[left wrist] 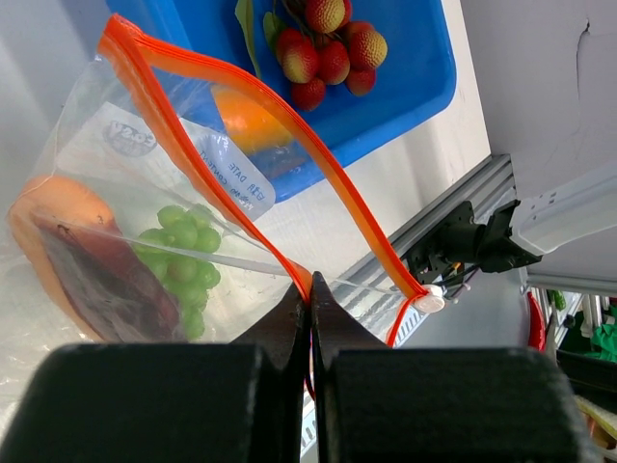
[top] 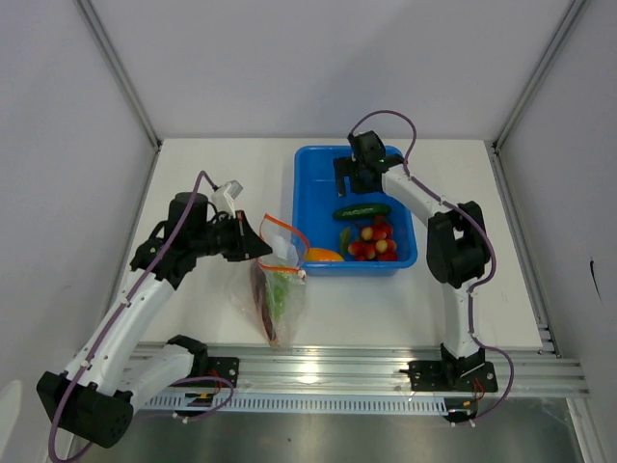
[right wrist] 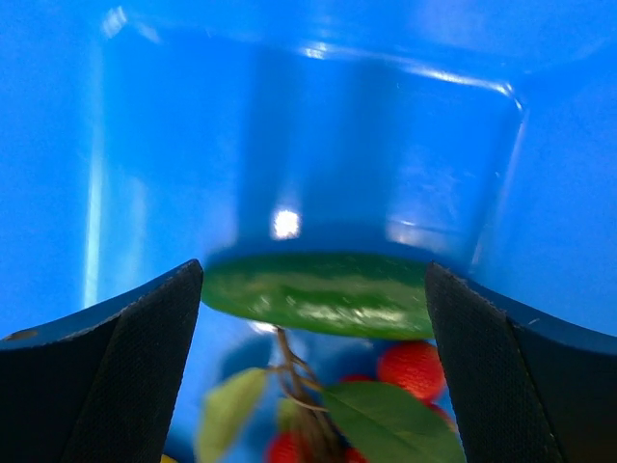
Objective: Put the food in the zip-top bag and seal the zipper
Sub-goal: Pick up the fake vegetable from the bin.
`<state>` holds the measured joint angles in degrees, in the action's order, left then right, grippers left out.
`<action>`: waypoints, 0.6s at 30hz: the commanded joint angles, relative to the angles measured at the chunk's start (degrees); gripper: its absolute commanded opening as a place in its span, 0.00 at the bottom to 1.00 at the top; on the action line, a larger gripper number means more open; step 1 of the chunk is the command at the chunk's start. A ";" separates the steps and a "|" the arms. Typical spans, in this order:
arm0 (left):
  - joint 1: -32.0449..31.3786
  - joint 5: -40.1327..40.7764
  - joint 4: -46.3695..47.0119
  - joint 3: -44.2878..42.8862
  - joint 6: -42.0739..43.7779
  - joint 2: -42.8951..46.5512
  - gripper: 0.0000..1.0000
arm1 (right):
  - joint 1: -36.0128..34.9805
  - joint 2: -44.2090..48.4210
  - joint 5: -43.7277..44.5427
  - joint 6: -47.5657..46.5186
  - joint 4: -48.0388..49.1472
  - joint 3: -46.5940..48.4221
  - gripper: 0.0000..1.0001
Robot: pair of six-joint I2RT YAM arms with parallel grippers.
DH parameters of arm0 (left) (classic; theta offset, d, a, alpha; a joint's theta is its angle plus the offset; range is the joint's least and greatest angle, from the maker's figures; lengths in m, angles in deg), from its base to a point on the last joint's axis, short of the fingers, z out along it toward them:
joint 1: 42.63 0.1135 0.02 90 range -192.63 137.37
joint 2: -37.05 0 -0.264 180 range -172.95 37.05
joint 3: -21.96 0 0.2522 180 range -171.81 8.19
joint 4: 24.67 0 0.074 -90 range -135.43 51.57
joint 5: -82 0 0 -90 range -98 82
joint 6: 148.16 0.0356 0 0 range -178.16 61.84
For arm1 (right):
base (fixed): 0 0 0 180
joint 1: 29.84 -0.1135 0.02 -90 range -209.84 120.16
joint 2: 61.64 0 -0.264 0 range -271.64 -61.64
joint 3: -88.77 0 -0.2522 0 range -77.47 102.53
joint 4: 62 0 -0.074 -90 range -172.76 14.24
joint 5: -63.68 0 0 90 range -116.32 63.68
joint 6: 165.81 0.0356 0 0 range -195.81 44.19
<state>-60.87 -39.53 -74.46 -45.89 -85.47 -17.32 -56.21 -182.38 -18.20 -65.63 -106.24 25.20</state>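
The clear zip-top bag (top: 278, 294) lies left of the blue bin (top: 313, 164), its mouth held up. My left gripper (top: 260, 243) is shut on the orange-red zipper strip (left wrist: 289, 260) at the bag's mouth. The bag holds green grapes (left wrist: 183, 253), a red-brown meat slice (left wrist: 101, 280) and an orange piece (left wrist: 58, 198). My right gripper (top: 359, 174) is open over the bin, above the dark green cucumber (top: 362, 210), which shows between its fingers (right wrist: 318, 294). The small red fruits (top: 373, 241) and an orange-yellow piece (top: 323, 256) lie in the bin.
The blue bin's walls (right wrist: 289, 125) rise close round my right gripper. The white zipper slider (left wrist: 430, 302) sits at the strip's near end. An aluminium rail (top: 337, 371) runs along the table's front edge. Grey walls enclose the table on three sides.
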 commanded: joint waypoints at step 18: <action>0.31 -1.61 1.32 -0.41 1.21 0.67 0.01 | 1.15 -0.89 -4.79 -29.94 -3.89 -4.15 1.00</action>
<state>-60.84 -39.74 -74.52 -45.89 -85.47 -17.30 -55.27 -182.38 -25.92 -90.79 -110.26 20.52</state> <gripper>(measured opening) 0.005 0.993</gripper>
